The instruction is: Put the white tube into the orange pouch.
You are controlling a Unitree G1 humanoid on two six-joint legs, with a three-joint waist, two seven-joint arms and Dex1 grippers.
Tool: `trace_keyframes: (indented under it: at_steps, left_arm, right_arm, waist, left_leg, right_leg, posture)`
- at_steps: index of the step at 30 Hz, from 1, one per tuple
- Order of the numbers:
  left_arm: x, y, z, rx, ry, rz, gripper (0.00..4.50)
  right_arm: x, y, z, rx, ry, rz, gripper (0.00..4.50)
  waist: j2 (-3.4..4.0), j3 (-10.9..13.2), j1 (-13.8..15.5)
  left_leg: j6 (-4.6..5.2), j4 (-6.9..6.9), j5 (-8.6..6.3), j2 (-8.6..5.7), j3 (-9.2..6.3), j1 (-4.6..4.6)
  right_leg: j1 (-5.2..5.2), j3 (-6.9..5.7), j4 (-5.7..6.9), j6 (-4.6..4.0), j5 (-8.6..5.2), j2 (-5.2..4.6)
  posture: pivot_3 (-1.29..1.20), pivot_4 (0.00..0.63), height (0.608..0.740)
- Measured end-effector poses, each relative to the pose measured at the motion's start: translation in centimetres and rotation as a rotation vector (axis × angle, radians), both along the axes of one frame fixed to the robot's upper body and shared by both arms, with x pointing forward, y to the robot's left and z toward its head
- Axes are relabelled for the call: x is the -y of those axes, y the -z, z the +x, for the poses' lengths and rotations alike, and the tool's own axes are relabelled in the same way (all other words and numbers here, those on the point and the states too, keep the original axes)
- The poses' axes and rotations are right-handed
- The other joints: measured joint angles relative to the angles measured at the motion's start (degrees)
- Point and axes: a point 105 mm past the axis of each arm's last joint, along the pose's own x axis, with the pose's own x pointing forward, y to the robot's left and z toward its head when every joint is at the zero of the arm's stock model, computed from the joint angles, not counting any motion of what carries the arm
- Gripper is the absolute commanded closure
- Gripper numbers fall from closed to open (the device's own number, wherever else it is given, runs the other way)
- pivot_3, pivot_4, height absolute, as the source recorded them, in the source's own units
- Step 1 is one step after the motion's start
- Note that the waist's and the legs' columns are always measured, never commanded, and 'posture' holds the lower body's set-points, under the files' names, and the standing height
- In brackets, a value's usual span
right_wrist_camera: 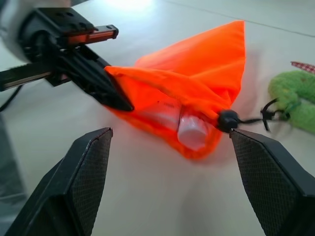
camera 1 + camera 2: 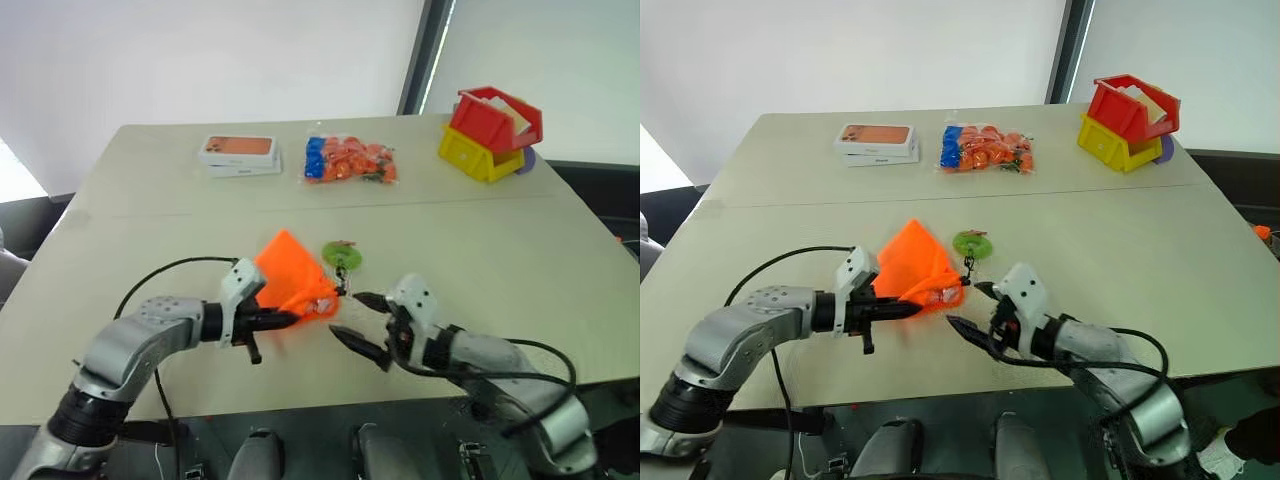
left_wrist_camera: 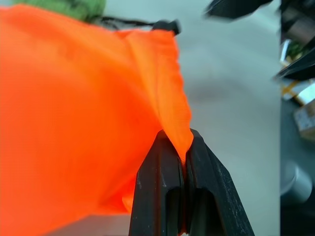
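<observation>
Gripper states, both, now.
Left gripper: shut on the orange pouch.
Right gripper: open, holding nothing; the white tube is inside the pouch mouth.

soft matt orange cloth drawstring pouch [image 1: 197,83], smooth white plastic tube [image 1: 189,130] inside, fuzzy green round charm [image 1: 295,98], matt beige tabletop [image 2: 480,250]

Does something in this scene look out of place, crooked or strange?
One small thing: the white tube is only partly inside the orange pouch; its cap end shows at the open mouth. The left gripper is shut on the pouch's edge, the right gripper open. The other items sit tidy.
</observation>
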Motion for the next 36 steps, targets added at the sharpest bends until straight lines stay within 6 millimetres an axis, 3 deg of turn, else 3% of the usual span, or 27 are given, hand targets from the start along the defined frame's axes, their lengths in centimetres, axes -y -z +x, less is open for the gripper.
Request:
trace_keyframes:
  at_steps: [3, 4, 5, 7, 9, 15, 20, 23, 28, 35, 36]
  left_arm:
    - [-0.7, 0.3, -0.4, 0.007, 0.026, 0.027, 4.5]
    - [-0.8, 0.4, -0.6, 0.005, 0.033, 0.033, 4.5]
    - [-0.9, 0.5, -0.7, -0.003, 0.04, 0.034, 4.22]
    - [-0.8, 0.5, -1.0, -0.019, 0.058, 0.018, 3.57]
    - [-0.6, 0.5, -1.0, -0.018, 0.065, 0.008, 2.63]
    - [-0.6, -0.2, -0.3, 0.038, 0.044, -0.043, 2.63]
    - [-1.5, -1.3, 0.6, 0.111, 0.002, -0.071, 2.63]
    - [-2.2, -1.7, 1.1, 0.14, -0.031, -0.085, 2.59]
    - [-3.3, -1.1, 1.4, 0.146, -0.08, -0.075, 2.59]
    - [-3.8, -0.1, 1.4, 0.139, -0.112, -0.059, 2.59]
    - [-3.8, -0.1, 1.4, 0.141, -0.111, -0.06, 2.59]
  right_arm:
    - [1.2, -0.5, 1.8, 0.02, 0.071, 0.01, 0.56]
    - [1.7, -0.5, 2.5, 0.022, 0.103, 0.008, 0.29]
    - [2.2, -0.4, 3.5, 0.023, 0.142, 0.004, 0.01]
    - [2.6, -0.1, 5.1, 0.015, 0.201, 0.013, 0.0]
    - [2.6, 0.2, 7.3, -0.004, 0.28, 0.045, 0.0]
    - [2.7, 1.6, 12.0, -0.094, 0.478, 0.078, 0.0]
    - [3.1, 2.7, 12.8, -0.129, 0.511, 0.067, 0.0]
    - [2.6, 3.1, 12.8, -0.13, 0.483, 0.031, 0.78]
    - [1.5, 3.6, 12.4, -0.137, 0.42, 0.007, 3.39]
    - [1.3, 3.7, 12.3, -0.123, 0.413, -0.023, 3.39]
    - [1.2, 3.7, 12.3, -0.122, 0.407, -0.021, 3.18]
  waist:
    - [-0.02, 0.02, -0.02]
    - [-0.01, 0.02, 0.02]
    - [-0.02, 0.02, 0.04]
    - [-0.02, 0.02, 0.08]
    - [-0.01, 0.03, -0.06]
    - [0.01, 0.03, 0.29]
    - [0.02, 0.03, 0.12]
    - [0.03, 0.03, -0.05]
    - [0.05, 0.02, -0.11]
    - [0.04, 0.02, 0.0]
    - [0.04, 0.02, -0.02]
  left_leg:
    - [-0.02, 0.02, -0.01, 0.0, 0.09, -0.02]
    - [-0.02, 0.04, -0.01, 0.0, 0.12, -0.02]
    - [-0.02, 0.05, -0.01, 0.0, 0.13, -0.04]
    - [-0.01, 0.05, -0.01, 0.0, 0.15, -0.09]
    - [0.0, 0.01, 0.0, 0.0, 0.18, -0.11]
    - [0.04, -0.13, 0.02, 0.02, 0.14, -0.17]
    - [0.04, -0.11, 0.02, 0.02, 0.16, -0.11]
    - [0.04, -0.11, 0.02, 0.03, 0.16, -0.06]
    - [0.04, -0.11, 0.02, 0.04, 0.16, -0.05]
    - [0.04, -0.08, 0.02, 0.04, 0.15, -0.05]
    - [0.04, -0.08, 0.02, 0.04, 0.15, -0.04]
  right_leg:
    - [-0.12, 0.0, -0.07, -0.05, 0.03, -0.08]
    - [-0.12, 0.0, -0.08, -0.05, 0.03, -0.11]
    - [-0.12, 0.0, -0.1, -0.07, 0.04, -0.12]
    - [-0.15, 0.0, -0.11, -0.09, 0.05, -0.12]
    - [-0.19, 0.02, -0.09, -0.19, 0.12, -0.11]
    - [-0.07, 0.0, 0.08, -0.34, 0.23, 0.01]
    - [0.01, 0.01, 0.07, -0.33, 0.23, 0.01]
    - [0.02, 0.01, 0.1, -0.33, 0.23, 0.01]
    - [0.03, 0.01, 0.13, -0.33, 0.23, 0.04]
    - [0.05, 0.01, 0.13, -0.33, 0.23, 0.03]
    - [0.05, 0.01, 0.13, -0.33, 0.23, 0.03]
  posture:
    - [0.0, 0.15, 0.74]
    - [0.0, 0.15, 0.74]
    - [0.0, 0.15, 0.74]
    - [0.0, 0.15, 0.74]
    - [0.0, 0.15, 0.74]
    - [0.0, 0.15, 0.74]
    - [0.0, 0.15, 0.74]
    - [0.0, 0.15, 0.74]
    - [0.0, 0.15, 0.74]
    - [0.0, 0.15, 0.74]
    - [0.0, 0.15, 0.74]
